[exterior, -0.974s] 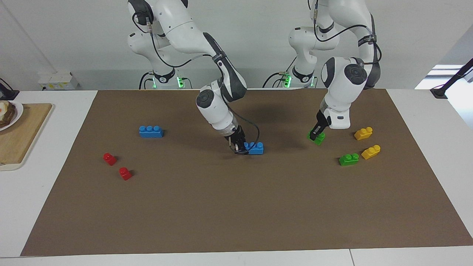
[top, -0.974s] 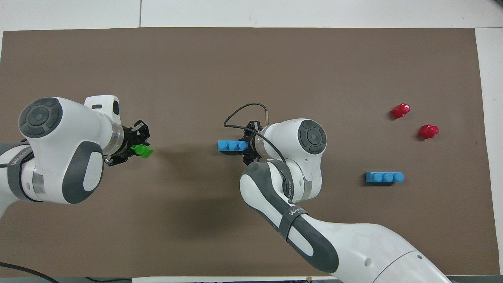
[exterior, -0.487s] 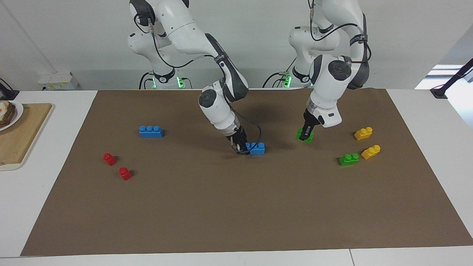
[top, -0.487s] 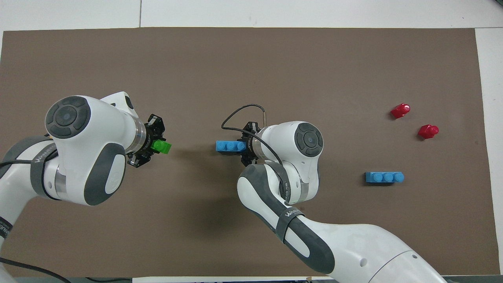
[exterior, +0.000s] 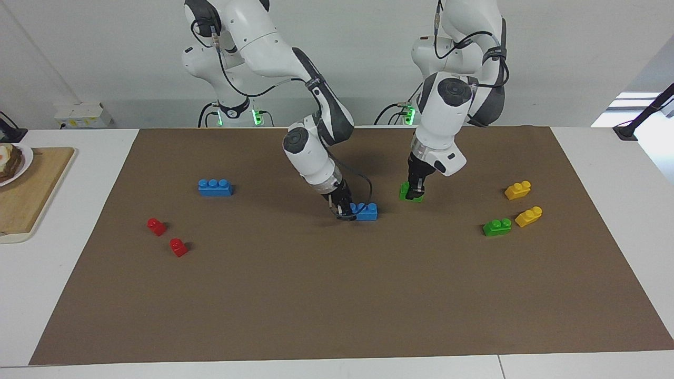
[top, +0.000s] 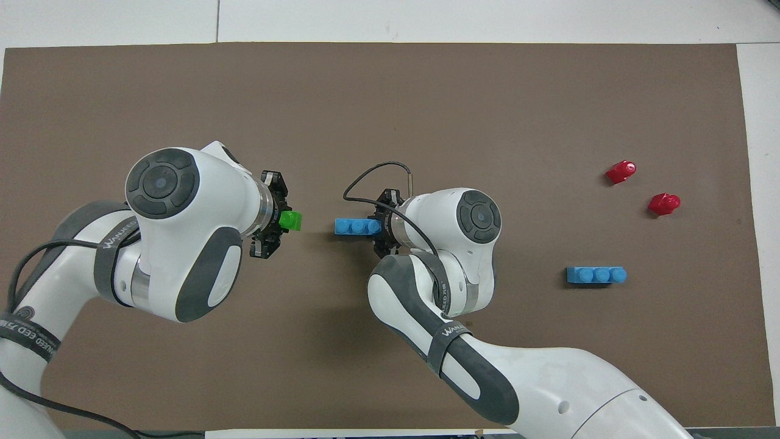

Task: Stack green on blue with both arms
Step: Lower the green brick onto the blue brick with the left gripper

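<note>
Both jaws were clamped shut: the left gripper (exterior: pixel 416 190) carried a green brick (exterior: pixel 406 191) above the mat, the right gripper (exterior: pixel 343 210) pinned a blue brick (exterior: pixel 367 211) mid-mat. Carrying stage; next likely aligning green over blue's studs.

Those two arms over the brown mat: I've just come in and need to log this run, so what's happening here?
The right gripper is shut on one end of a blue brick that sits mid-mat. The left gripper is shut on a green brick and holds it well above the mat, beside the blue one toward the left arm's end. The green is not yet on the blue. A second blue brick, two red bricks, a second green brick and two yellow bricks lie untouched.
</note>
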{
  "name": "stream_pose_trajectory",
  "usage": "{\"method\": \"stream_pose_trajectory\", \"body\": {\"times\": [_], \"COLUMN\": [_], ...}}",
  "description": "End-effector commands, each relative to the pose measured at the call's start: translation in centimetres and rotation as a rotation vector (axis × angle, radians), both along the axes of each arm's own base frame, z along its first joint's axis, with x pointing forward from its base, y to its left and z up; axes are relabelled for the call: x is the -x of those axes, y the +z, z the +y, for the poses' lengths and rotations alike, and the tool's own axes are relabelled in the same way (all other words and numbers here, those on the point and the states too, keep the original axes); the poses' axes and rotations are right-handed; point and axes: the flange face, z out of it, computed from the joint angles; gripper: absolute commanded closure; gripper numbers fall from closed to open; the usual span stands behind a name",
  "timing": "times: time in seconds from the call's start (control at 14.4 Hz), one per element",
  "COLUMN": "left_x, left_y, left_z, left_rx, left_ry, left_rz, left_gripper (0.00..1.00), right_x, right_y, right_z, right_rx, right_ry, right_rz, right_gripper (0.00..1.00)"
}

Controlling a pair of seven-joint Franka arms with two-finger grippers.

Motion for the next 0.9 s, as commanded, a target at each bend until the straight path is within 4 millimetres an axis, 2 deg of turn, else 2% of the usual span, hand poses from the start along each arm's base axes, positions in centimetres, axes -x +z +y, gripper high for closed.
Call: {"method": "stream_pose_trajectory", "body": {"times": [0.0, 0.28, 0.49, 0.84], "left_x": [0.5, -0.4, -0.1, 0.1], "left_y": [-0.9, -1.2, -3.1, -4.4], "left_z": [-4.6, -8.2, -10.9, -10.8], "left_rx": [0.01, 0.02, -0.002, -0.03], "left_ry": [0.038, 0.117, 0.106, 0.1], "left_rz": [0.018, 0.025, 0.044, 0.053], "left_gripper": [1.0, 1.0, 1.0, 1.0], "right_x": [0.2, 0.1, 0.1, 0.1], "right_y": [-1.1, -1.0, -1.2, -1.2], "right_z": [-0.1, -0.2, -0.4, -0.5], "right_rx": [-0.001, -0.002, 0.0, 0.001], "right_ry": [-0.027, -0.03, -0.029, -0.031], "right_rz": [0.004, 0.002, 0.003, 0.003], "right_gripper": [1.0, 1.0, 1.0, 1.0]}}
